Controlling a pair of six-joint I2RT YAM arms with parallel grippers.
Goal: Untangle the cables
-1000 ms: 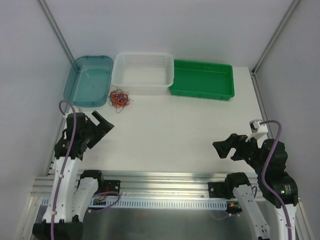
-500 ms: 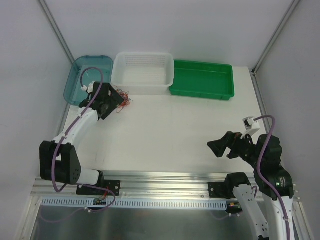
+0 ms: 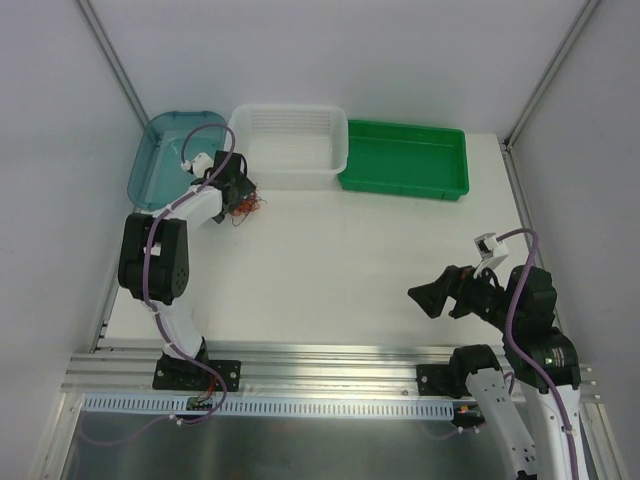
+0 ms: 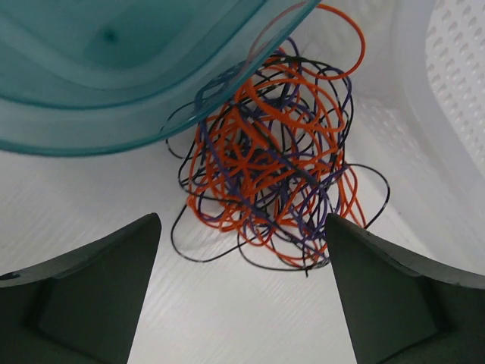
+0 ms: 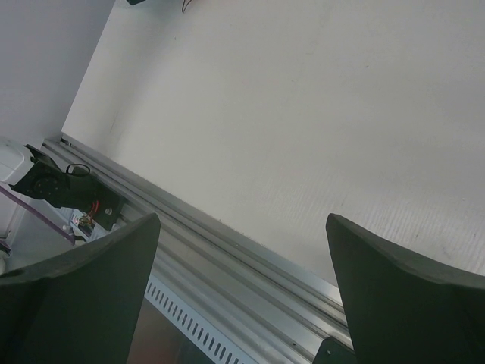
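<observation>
Two grippers, both with fingers spread wide, holding nothing. Left gripper point(image 4: 241, 235) over cables point(image 4: 273, 159): orange, black and purple tangle on white table point(image 3: 340, 260), just ahead of fingertips, centred between them, no contact visible. Teal bin point(image 4: 91, 106) rim overlaps tangle on left-finger side; white basket point(image 4: 455, 91) on right-finger side. Right gripper point(image 5: 242, 227) over bare table edge and aluminium rail point(image 5: 189, 220). Green tray point(image 3: 404, 160) touching basket. White walls point(image 3: 330, 60) enclose cell.

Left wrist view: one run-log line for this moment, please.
left fingers: open, facing clump | cables: thin orange, black, purple wires, tangled, between teal plastic tub and white perforated basket | right fingers: open, empty
</observation>
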